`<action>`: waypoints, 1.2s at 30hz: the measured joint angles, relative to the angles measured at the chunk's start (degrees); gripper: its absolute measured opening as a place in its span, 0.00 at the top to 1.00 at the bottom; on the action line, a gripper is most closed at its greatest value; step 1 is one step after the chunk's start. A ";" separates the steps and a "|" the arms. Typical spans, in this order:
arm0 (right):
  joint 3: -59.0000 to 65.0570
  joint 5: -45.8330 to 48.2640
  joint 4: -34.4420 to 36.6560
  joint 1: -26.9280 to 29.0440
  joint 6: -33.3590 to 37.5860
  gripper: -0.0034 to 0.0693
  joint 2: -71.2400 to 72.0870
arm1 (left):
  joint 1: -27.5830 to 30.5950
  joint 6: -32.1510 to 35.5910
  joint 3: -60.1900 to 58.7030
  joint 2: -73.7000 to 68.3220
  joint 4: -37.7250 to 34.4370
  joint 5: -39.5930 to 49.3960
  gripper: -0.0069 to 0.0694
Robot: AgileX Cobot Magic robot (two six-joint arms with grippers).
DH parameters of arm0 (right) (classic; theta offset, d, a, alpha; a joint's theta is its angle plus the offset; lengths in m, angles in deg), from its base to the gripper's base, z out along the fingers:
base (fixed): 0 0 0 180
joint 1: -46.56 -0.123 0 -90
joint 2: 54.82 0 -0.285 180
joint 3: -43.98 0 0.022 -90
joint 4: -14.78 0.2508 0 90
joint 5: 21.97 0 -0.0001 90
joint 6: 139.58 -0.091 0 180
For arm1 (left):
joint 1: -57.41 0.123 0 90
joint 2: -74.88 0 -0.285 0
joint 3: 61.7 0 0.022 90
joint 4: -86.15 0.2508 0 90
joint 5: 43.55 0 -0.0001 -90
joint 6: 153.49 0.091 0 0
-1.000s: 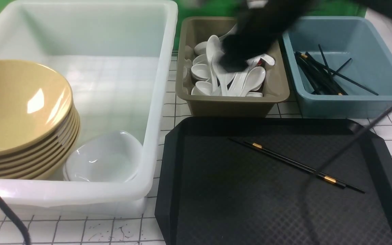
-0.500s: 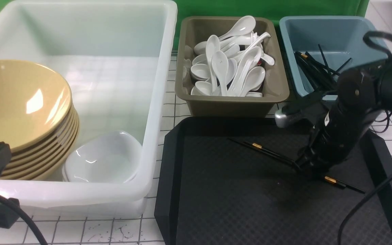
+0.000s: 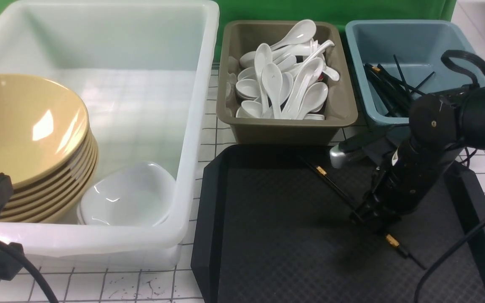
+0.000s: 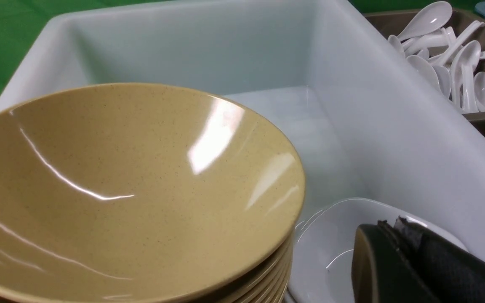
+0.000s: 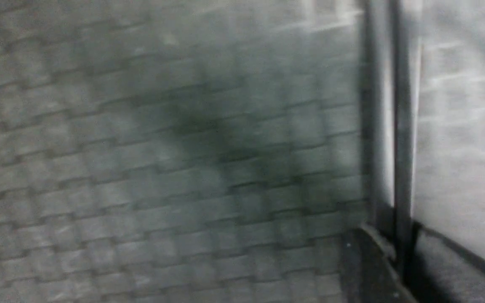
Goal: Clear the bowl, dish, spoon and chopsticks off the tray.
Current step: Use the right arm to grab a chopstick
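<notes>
White tiles with dark grid lines cover our tabletop (image 3: pixel 133 284), and a green backdrop (image 3: pixel 326 9) rises behind it. On it we have the black tray (image 3: pixel 276 252), its textured floor bearing the chopsticks (image 3: pixel 335 187), black with gold bands, which lie slantwise. Our right claw (image 3: pixel 373 223) is down at the middle of the chopsticks, its fingers on either side and pinched about them; in the right wrist view the pair runs side by side into the fingertips, over the woven pattern of the tray.

Beyond the tray we see two tubs: a brown tub (image 3: pixel 289 132) heaped with white spoons (image 3: pixel 272 84), and beside it a blue tub (image 3: pixel 427 38) holding more black sticks (image 3: pixel 390 90). We cannot tell which of the spoons is the task's own.

To the left of the tray stands a large white bin (image 3: pixel 120 242). Inside it, yellow bowls (image 3: pixel 27 126) are stacked and tilted, with white dishes (image 3: pixel 129 195) nested close by them, near the bin's front right corner. We cannot pick out the task's own bowl or dish among these.

Our left claw (image 4: pixel 387 227) is clenched, its tips meeting with nothing between them, and in the left wrist view it shows in front of the white dishes.
</notes>
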 joint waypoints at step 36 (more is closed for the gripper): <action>2.42 -2.52 0.41 -5.83 1.18 0.83 1.44 | 0.00 0.05 0.00 0.00 0.00 -0.37 0.92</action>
